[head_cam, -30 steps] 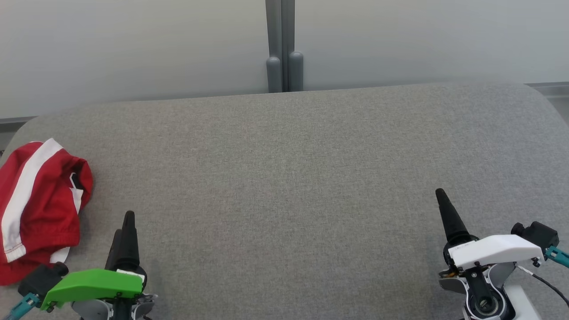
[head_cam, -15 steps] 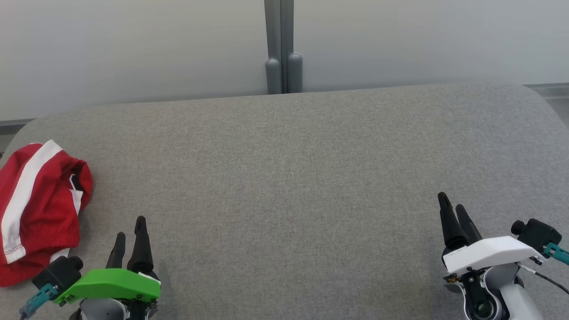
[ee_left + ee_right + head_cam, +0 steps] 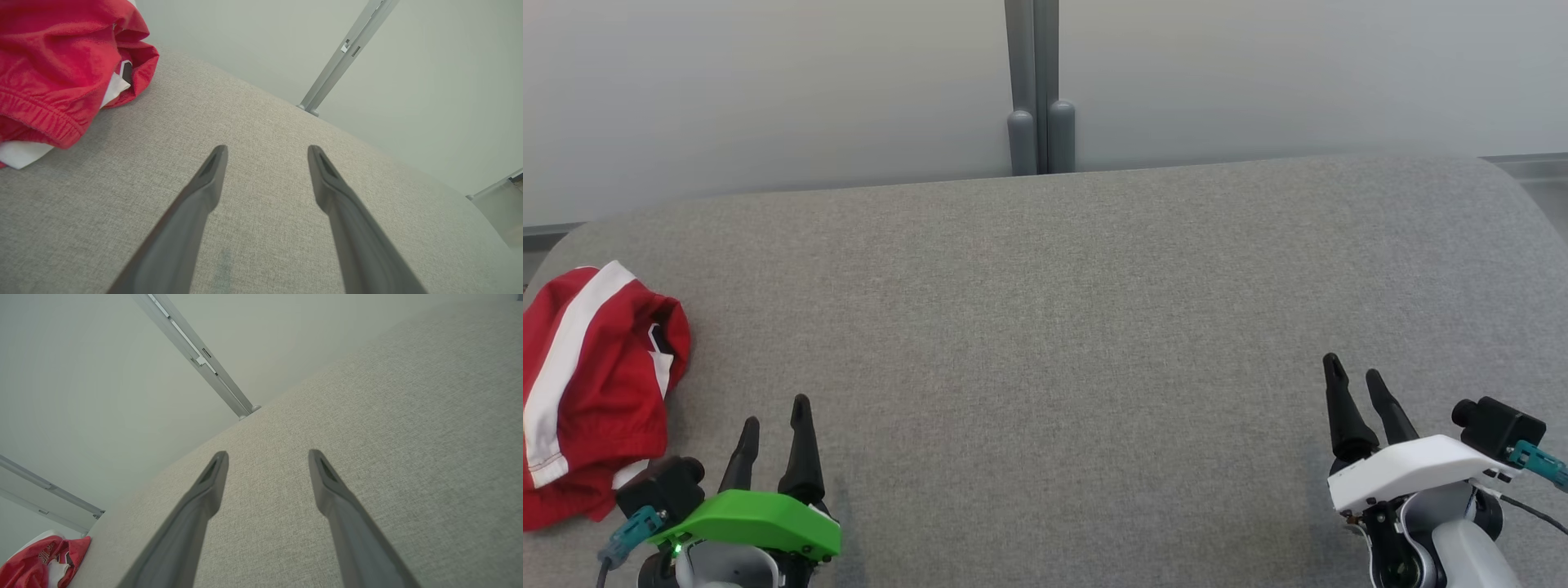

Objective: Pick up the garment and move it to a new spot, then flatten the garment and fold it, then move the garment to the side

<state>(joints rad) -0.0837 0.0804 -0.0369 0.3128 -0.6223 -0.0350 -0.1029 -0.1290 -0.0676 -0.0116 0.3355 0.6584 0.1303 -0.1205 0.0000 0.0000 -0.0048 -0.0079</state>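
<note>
The garment [image 3: 592,384] is a crumpled red piece with white stripes, lying at the far left edge of the grey padded table [image 3: 1062,327]. It fills the upper left of the left wrist view as red cloth with an elastic hem [image 3: 61,69], and appears small in the right wrist view's bottom left corner [image 3: 39,565]. My left gripper [image 3: 774,412], under its green cover, stands open at the lower left, just right of the garment and apart from it. At the lower right, my right gripper [image 3: 1356,377] under its white cover is open and empty too.
A pale wall panel with a grey vertical post [image 3: 1037,90] runs behind the table's far edge. The table's rounded corners show at the far left and far right. A wide stretch of bare grey cloth lies between my two grippers.
Both wrists have turned, so each gripper's two fingers now show side by side. The left gripper has shifted slightly right and down the view. The garment has stayed put.
</note>
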